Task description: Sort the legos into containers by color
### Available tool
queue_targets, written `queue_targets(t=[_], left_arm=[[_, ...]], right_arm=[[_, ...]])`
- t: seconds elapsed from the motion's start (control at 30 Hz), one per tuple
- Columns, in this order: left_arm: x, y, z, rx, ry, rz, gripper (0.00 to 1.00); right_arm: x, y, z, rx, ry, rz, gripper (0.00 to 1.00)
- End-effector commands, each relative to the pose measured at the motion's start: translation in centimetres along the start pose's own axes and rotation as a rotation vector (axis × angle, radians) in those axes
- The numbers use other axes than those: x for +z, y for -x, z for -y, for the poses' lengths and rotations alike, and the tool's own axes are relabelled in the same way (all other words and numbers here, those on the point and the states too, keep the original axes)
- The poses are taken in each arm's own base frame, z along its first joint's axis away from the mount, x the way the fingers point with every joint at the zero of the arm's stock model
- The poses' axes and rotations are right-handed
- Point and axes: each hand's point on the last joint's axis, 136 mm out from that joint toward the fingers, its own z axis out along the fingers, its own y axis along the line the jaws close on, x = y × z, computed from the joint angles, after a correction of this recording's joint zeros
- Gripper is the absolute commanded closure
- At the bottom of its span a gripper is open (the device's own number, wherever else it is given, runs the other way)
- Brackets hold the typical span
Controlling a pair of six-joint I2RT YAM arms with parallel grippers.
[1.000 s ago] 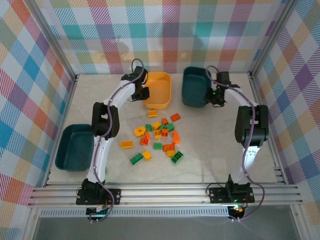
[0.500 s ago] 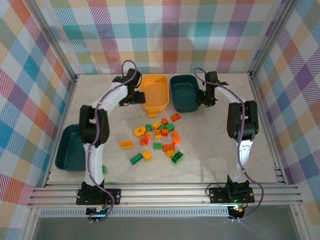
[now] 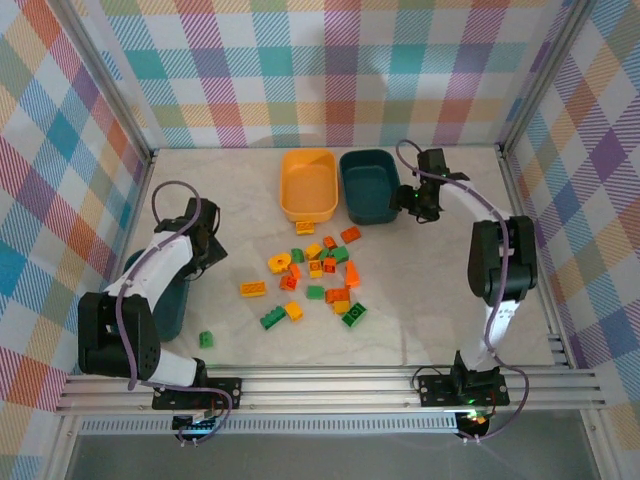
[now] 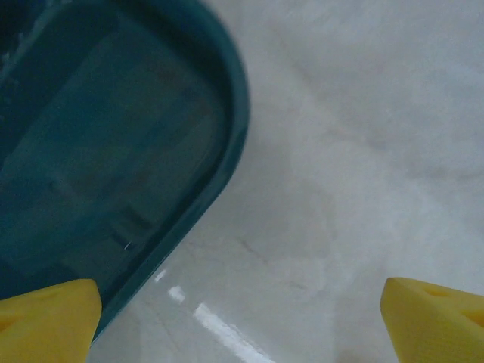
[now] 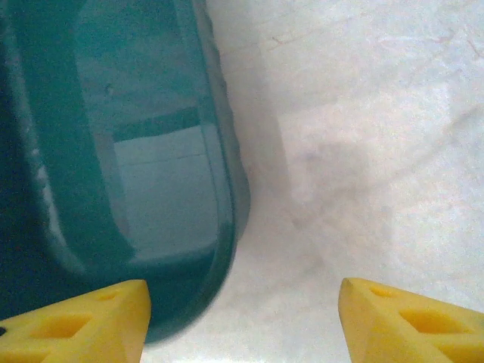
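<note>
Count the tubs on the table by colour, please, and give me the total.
Dark teal: 2, the back tub and the left tub, which is partly hidden under the left arm
Yellow-orange: 1, the yellow-orange tub
Total: 3

Legos (image 3: 314, 268) scattered mid-table; orange tub (image 3: 308, 185) beside teal tub (image 3: 368, 185); other teal tub (image 4: 106, 151) left.

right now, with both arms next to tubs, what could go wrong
The open left gripper hangs by the left teal tub; descending, a finger could catch and shove it. The right gripper sits equally close to the far teal tub. A lone green brick beside the left arm could get swept away.
</note>
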Motion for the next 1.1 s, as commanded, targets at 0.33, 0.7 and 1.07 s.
queue_targets(t=[0.33, 0.7, 1.07], left_arm=[[2.8, -0.3, -2.1, -0.048, 0.0, -0.012, 0.33], [4.0, 2.3, -1.9, -0.024, 0.078, 0.046, 0.71], [5.1, 3.9, -0.6, 0.021, 0.104, 0.04, 0.83]], right_arm=[[-3.1, -4.5, 0.5, 0.044, 0.066, 0.044, 0.35], [-2.2, -5.8, 1.0, 0.069, 0.063, 0.02, 0.38], [-2.0, -5.9, 1.0, 0.07, 0.066, 0.023, 0.39]])
